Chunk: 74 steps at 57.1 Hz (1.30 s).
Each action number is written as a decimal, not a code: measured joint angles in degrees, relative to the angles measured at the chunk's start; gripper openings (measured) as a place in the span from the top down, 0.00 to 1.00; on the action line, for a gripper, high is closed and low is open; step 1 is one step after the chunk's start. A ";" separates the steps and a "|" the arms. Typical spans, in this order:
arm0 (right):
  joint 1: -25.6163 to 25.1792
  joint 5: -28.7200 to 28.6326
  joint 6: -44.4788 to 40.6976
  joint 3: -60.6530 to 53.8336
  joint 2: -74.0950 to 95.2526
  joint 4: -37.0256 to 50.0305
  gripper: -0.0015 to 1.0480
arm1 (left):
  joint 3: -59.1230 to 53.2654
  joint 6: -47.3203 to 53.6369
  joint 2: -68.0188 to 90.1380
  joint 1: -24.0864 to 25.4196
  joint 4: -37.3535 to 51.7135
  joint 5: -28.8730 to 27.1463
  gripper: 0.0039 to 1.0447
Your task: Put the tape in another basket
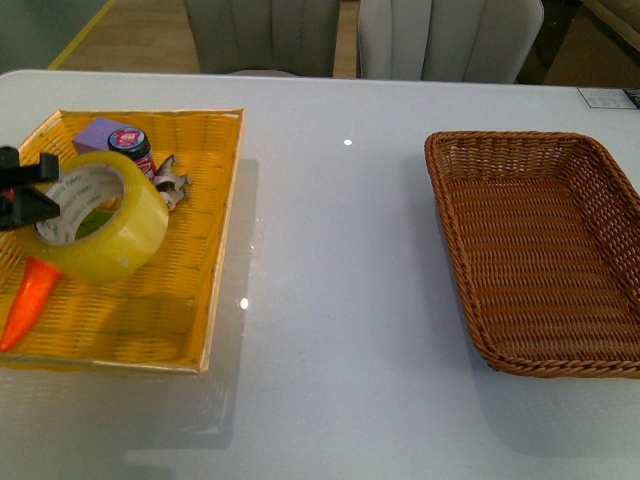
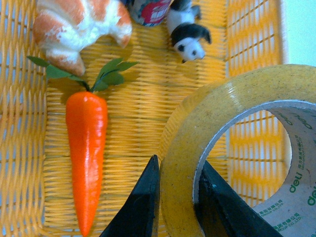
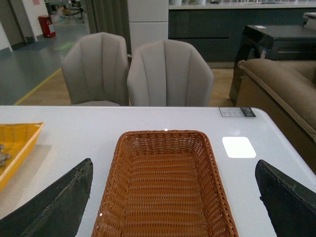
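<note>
Front view, I count: one tape (image 1: 100,215), its wall clamped by my left pincer (image 2: 178,163), at one yellow tray (image 1: 200,130); one carrot (image 2: 86,148); one basket (image 1: 520,145) well apart on the table (image 1: 340,300); right pincer (image 3: 173,163) spread wide.

Glossy white table (image 1: 340,330) catching light glints, two grey upholstered chairs (image 3: 168,74) behind it (wooden floor (image 3: 44,94) beneath), brown sofa (image 3: 281,84) alongside, dark cabinets (image 3: 207,34) beyond, possibly a red extinguisher (image 3: 44,25).

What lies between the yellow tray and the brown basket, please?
Only bare white table, as the front view shows, between the yellow tray and the basket.
</note>
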 joint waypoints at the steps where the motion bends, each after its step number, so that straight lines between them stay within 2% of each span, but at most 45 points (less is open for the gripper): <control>1: 0.00 0.02 0.00 0.00 0.00 0.00 0.09 | 0.22 -0.42 -0.61 -0.77 -0.26 -0.04 0.86; 10: 0.00 0.02 0.00 0.00 0.00 0.00 0.09 | 3.28 -3.26 -3.89 -8.13 -1.92 -0.48 0.86; 20: 0.00 0.02 0.00 0.00 0.00 0.00 0.09 | 8.04 -6.56 -5.81 -19.21 -2.82 -1.57 0.86; 33: 0.00 0.00 0.00 0.00 0.00 0.00 0.09 | 10.10 -8.57 -6.71 -28.87 -3.67 -2.12 0.86; 41: 0.00 0.04 0.00 0.00 0.02 -0.02 0.09 | 10.10 -9.44 -6.78 -30.84 -3.80 -2.01 0.86; 43: 0.00 1.14 2.03 0.96 1.55 -3.06 0.09 | 10.10 -9.53 -6.82 -30.93 -3.80 -2.05 0.86; 47: -1.46 0.96 9.68 6.97 11.21 -16.00 0.09 | 10.08 -9.64 -6.84 -30.99 -3.80 -2.08 0.86; 51: -4.44 -2.86 14.78 10.05 20.13 -17.42 0.09 | 10.08 -9.64 -7.17 -31.30 -3.85 -2.34 0.86; 57: -7.15 -9.88 21.20 13.25 30.58 -10.58 0.09 | 10.08 -9.64 -7.28 -31.65 -4.07 -2.16 0.86; 61: -7.26 -16.90 25.29 14.56 36.35 -3.96 0.09 | 10.08 -9.64 -7.34 -31.76 -4.61 -1.99 0.86; 63: -6.82 -21.73 29.18 14.88 39.95 1.38 0.09 | 10.08 -9.64 -7.37 -31.85 -4.74 -1.95 0.86; 68: -5.31 -29.42 36.79 14.71 47.15 13.53 0.09 | 10.08 -9.62 -7.52 -32.11 -5.09 -1.75 0.86; 74: -2.21 -33.20 42.86 14.23 54.75 27.10 0.09 | 10.08 -9.62 -7.85 -32.35 -5.75 -1.60 0.86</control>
